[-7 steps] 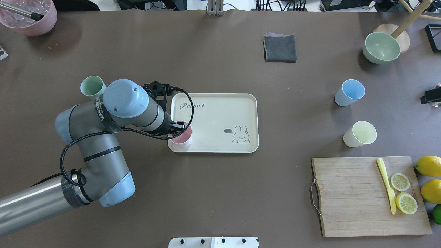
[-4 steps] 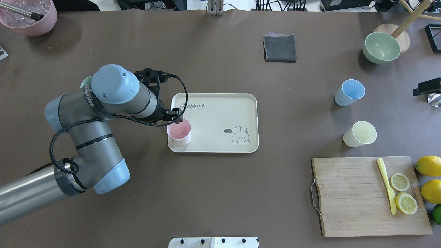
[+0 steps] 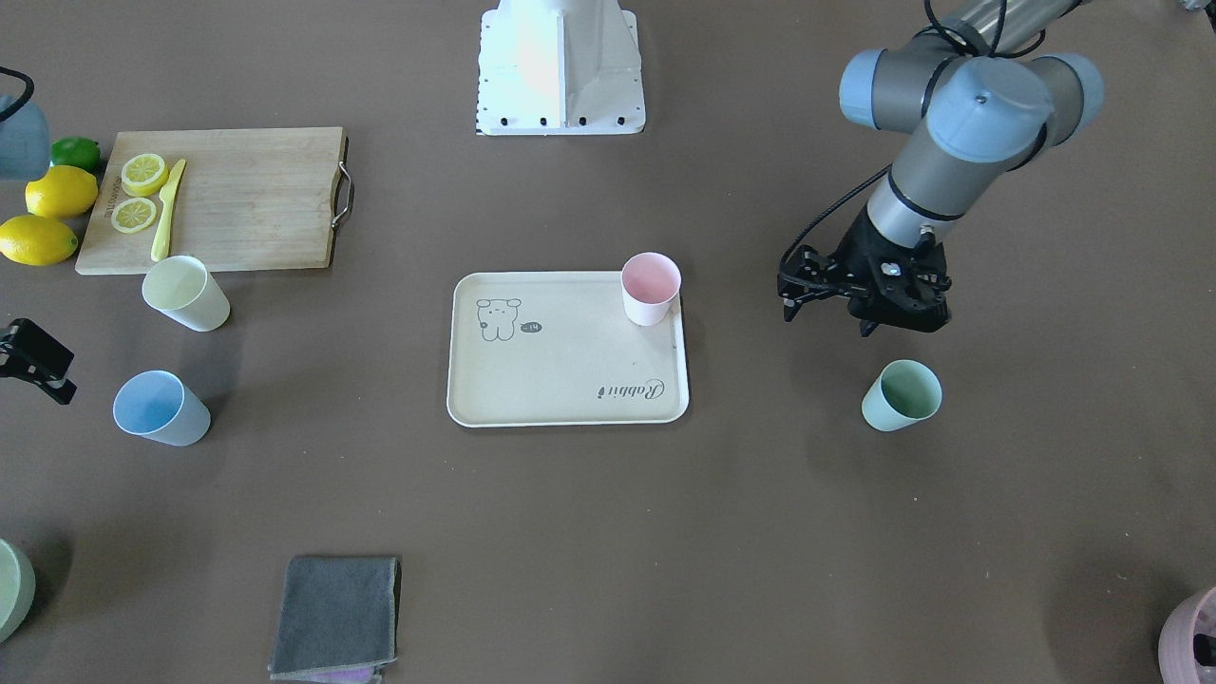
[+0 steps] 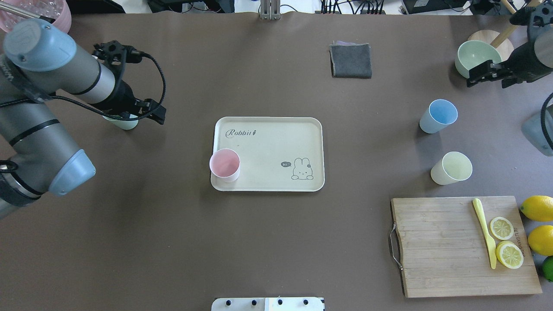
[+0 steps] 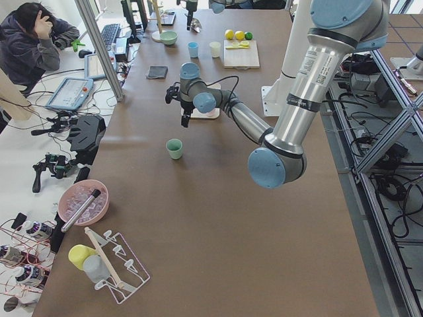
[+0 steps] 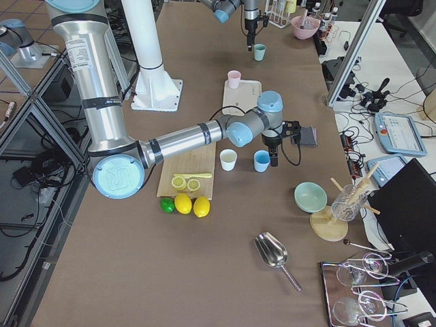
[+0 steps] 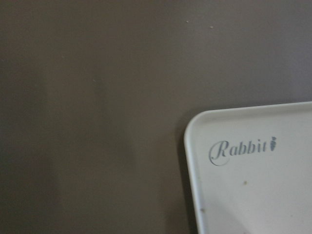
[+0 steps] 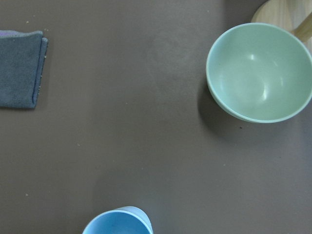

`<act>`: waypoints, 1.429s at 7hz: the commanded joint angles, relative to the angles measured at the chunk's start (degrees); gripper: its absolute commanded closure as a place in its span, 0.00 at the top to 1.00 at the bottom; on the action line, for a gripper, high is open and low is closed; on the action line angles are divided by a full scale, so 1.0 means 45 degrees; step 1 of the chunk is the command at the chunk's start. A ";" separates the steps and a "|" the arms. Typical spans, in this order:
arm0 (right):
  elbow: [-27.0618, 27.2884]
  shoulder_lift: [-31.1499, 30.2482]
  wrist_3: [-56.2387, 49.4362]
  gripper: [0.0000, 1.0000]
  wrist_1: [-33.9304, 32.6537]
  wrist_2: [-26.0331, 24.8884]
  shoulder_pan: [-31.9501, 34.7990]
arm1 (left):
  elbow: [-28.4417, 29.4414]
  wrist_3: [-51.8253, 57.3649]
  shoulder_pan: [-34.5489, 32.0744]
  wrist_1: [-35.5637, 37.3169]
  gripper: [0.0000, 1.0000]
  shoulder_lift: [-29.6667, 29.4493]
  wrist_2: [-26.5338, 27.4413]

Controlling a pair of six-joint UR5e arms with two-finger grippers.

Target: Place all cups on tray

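Hovering over the mint cup (image 3: 902, 394) by the table's (image 3: 1092, 494) left edge, the left gripper (image 3: 895, 321) looks set to grasp it (jaws wide open)

**A:** Cup count is four: pink cup (image 4: 224, 164), blue cup (image 4: 438, 115), yellow cup (image 4: 451, 168), mint cup (image 3: 902, 394).
**B:** One tray (image 4: 276, 134), one cutting board (image 4: 440, 246).
**A:** Two whole lemons (image 4: 537, 208), two lemon slices (image 4: 501, 228), one lime (image 4: 548, 268).
**B:** One knife (image 4: 484, 233), one grey cloth (image 4: 351, 60), two bowls: green bowl (image 8: 258, 73), pink bowl (image 5: 82, 201).

Robotics lab, aluminium framing (image 5: 100, 49), teach pendant (image 5: 69, 92), seated operator (image 5: 30, 33) beside table (image 5: 198, 231)
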 commanded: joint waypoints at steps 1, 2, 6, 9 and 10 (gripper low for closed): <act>-0.0610 0.0361 -0.0011 0.94 0.0075 -0.0146 -0.0931 | -0.0225 0.0462 -0.0320 -0.0024 0.98 0.0353 -0.0098; -0.0940 0.0361 -0.0011 0.88 0.0095 -0.0224 -0.1129 | -0.0226 0.0462 -0.0417 -0.0024 0.98 0.0353 -0.0098; -0.1042 0.0010 0.0145 0.20 0.0095 -0.0812 -0.1717 | -0.0343 0.0462 -0.0476 -0.0004 0.98 0.0353 -0.0039; 0.0184 0.0087 0.1770 0.00 0.0095 -0.0442 -0.1930 | -0.0343 0.0442 -0.0496 -0.0004 0.98 0.0353 -0.0059; 0.0654 0.0513 0.3390 0.00 0.0018 -0.0440 -0.2434 | -0.0323 0.0461 -0.0670 0.0034 0.98 0.0353 -0.0078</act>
